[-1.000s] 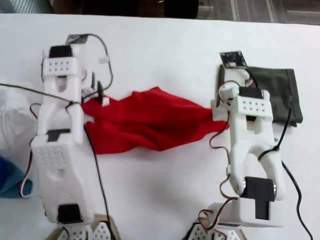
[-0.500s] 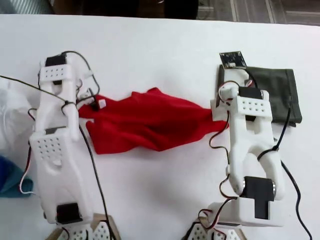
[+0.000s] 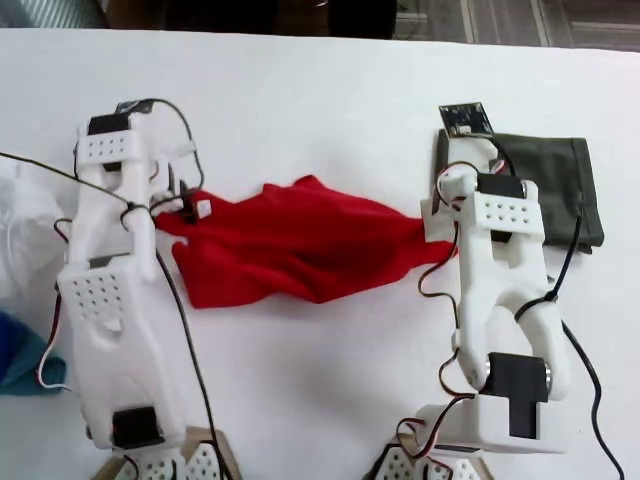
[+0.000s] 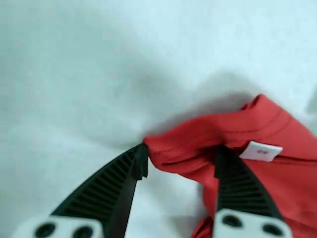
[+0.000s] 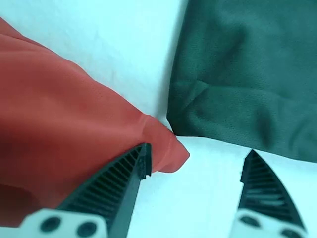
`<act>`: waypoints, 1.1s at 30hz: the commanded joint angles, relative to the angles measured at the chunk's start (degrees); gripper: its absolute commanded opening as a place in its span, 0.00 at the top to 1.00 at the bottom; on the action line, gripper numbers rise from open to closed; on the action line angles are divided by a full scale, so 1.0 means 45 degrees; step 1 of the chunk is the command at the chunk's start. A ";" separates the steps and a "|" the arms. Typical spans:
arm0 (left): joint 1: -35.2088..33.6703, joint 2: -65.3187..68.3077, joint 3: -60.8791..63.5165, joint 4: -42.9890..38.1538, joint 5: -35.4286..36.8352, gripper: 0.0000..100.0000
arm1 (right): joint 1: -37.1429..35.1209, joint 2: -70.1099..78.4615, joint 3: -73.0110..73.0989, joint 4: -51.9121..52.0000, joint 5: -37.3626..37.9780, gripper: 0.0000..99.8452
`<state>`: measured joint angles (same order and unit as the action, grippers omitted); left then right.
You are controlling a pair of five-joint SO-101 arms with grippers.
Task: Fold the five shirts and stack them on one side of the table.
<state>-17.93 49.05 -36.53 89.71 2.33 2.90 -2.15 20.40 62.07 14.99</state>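
Observation:
A rumpled red shirt [image 3: 300, 245] lies stretched across the middle of the white table [image 3: 320, 90], between the two arms. My left gripper [image 4: 181, 161] is open at the shirt's left end, its black fingers [image 4: 124, 178] either side of the collar fold with the white tag [image 4: 261, 150]. My right gripper [image 5: 198, 166] is open over the red shirt's right corner [image 5: 166, 144], one finger on the red cloth. A folded dark green shirt [image 3: 570, 190] lies flat at the right, just past that corner [image 5: 247, 74].
A blue cloth [image 3: 20, 360] and pale crumpled material [image 3: 25, 215] lie at the table's left edge. A small circuit board [image 3: 466, 118] sits by the green shirt. Cables [image 3: 190, 330] trail along both arms.
My left arm swung a little toward the table's left edge, and its gripper now sits at the red shirt's collar end. The right arm stayed put.

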 commanded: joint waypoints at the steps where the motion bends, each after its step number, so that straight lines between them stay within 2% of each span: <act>1: -0.0352 -0.0098 -0.0615 0.0508 -0.0176 0.77 | 0.0068 -0.0733 -0.0039 -0.0166 -0.0098 0.71; 8: -0.0371 -0.0098 -0.1455 0.1094 -0.1387 0.77 | 0.0068 -0.0733 -0.0039 -0.0166 -0.0098 0.71; 14: -0.0293 0.0293 -0.1455 0.0977 -0.1368 0.77 | 0.0068 -0.0733 -0.0039 -0.0166 -0.0098 0.71; 21: 0.0547 0.1485 -0.2217 0.0879 -0.1368 0.77 | 0.0068 -0.0733 -0.0039 -0.0147 -0.0098 0.71; 23: 0.0840 0.1563 -0.2882 0.1035 -0.1368 0.80 | 0.0068 -0.0733 -0.0039 -0.0147 -0.0098 0.71; 27: 0.1192 0.1641 -0.4015 0.1094 -0.1368 0.98 | 0.0068 -0.0733 -0.0039 -0.0147 -0.0098 0.71; 33: 0.1192 0.1504 -0.4308 0.1153 -0.1348 0.97 | 0.0068 -0.0733 -0.0039 -0.0147 -0.0098 0.71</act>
<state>-12.84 56.97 -53.58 94.73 -3.74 2.90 -2.15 20.40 62.07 14.99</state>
